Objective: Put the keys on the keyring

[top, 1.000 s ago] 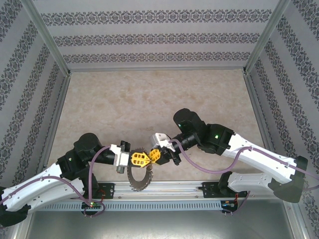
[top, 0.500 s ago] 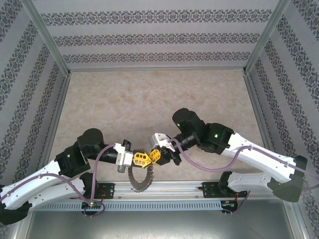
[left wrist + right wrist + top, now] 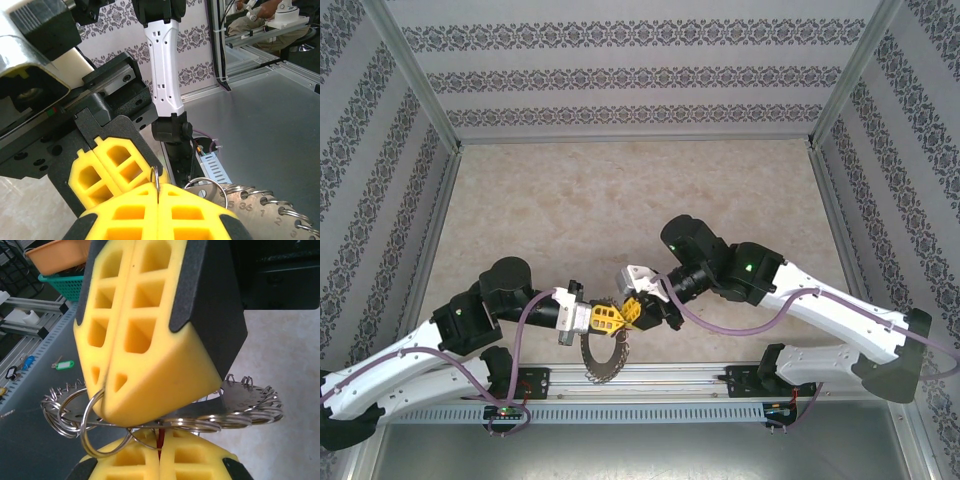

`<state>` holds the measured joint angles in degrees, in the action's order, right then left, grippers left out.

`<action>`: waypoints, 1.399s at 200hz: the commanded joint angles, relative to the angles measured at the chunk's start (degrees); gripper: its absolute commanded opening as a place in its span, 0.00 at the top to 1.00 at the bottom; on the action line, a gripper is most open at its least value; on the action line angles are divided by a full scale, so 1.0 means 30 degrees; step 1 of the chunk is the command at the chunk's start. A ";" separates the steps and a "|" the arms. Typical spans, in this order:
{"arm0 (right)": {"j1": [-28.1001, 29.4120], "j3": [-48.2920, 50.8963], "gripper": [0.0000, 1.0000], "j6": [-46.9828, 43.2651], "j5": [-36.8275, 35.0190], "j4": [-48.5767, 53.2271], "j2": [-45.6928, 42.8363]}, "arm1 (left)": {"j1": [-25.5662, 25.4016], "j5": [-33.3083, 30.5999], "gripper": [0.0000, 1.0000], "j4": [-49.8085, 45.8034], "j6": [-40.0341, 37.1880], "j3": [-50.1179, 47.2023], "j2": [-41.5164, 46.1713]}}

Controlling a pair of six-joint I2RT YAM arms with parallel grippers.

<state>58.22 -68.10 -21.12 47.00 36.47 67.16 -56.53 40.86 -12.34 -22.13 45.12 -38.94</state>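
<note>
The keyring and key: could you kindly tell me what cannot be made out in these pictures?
- key, right wrist view: a red sliver; the right claw hides the rest.
- keyring, top view: far part under the left claw.
- keyring, left wrist view: disc cut off by the bottom edge.
- Whether the key is on a loop: hidden.

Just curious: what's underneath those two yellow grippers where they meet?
The grey keyring, fringed with wire loops, below the left gripper and right gripper. Seen from above, they cover its upper part, so the pinched spot is hidden.
</note>
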 commanded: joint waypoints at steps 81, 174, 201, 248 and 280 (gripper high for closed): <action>-0.0331 0.1405 0.81 0.0189 -0.0723 -0.3371 -0.1730 | -0.0111 0.0471 1.00 0.0939 0.0248 -0.0576 0.0411; -0.0425 0.2265 0.95 -0.0262 0.0802 -0.3932 -0.2621 | -0.0111 0.0468 1.00 0.1043 0.0318 -0.0721 0.0732; -0.0419 0.2889 0.84 -0.0623 0.1615 -0.4397 -0.3238 | -0.0096 0.0603 1.00 0.1063 0.0374 -0.0755 0.0948; -0.0421 0.2989 0.76 -0.0609 0.1497 -0.4565 -0.3157 | -0.0100 0.0735 1.00 0.1321 0.0476 -0.0903 0.1023; -0.0425 0.2938 0.76 -0.0609 0.1457 -0.4568 -0.2925 | -0.0111 0.0786 1.00 0.1457 0.0565 -0.0936 0.1242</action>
<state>57.47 -59.48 -22.41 49.56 24.14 58.00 -56.55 41.58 -10.72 -21.50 42.41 -36.60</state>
